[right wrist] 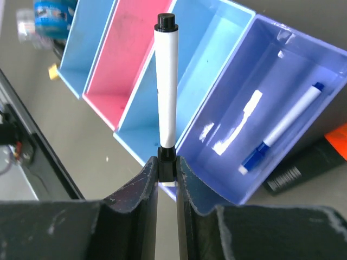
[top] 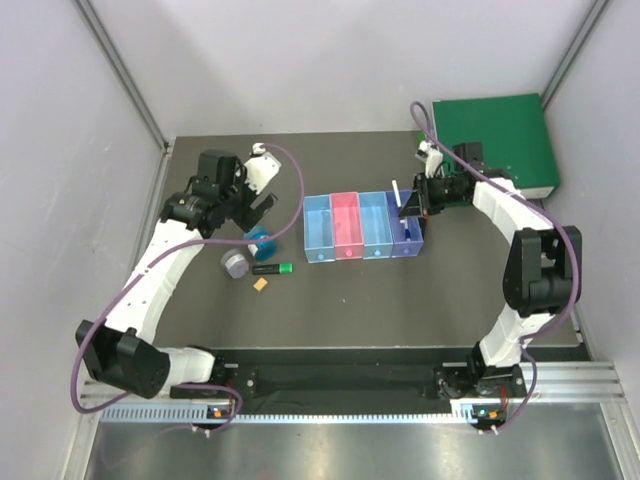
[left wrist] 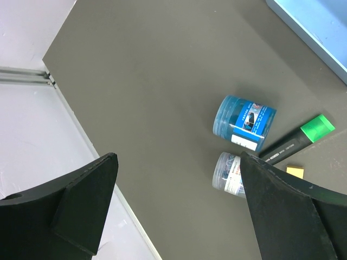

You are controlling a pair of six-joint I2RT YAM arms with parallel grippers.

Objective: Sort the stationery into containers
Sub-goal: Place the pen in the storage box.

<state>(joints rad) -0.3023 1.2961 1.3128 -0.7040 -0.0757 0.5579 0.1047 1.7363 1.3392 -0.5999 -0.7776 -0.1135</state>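
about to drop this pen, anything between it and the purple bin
Nothing visible does. The black-capped pen, held by the right end effector, hangs above the purple bin at its rim; a blue-capped pen lies inside.

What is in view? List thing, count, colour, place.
bins: four, blue, pink, blue, purple, centre
black-capped pen: one, white, in right tool
blue-capped pen: one, white, in purple bin
blue tin: one, left of bins
grey tin: one, beside it
green-capped highlighter: one, black, by tins
orange-capped highlighter: one, black, outside purple bin
orange block: one, near tins
green binder: one, far right
left tool: open, near tins
right tool: shut on pen
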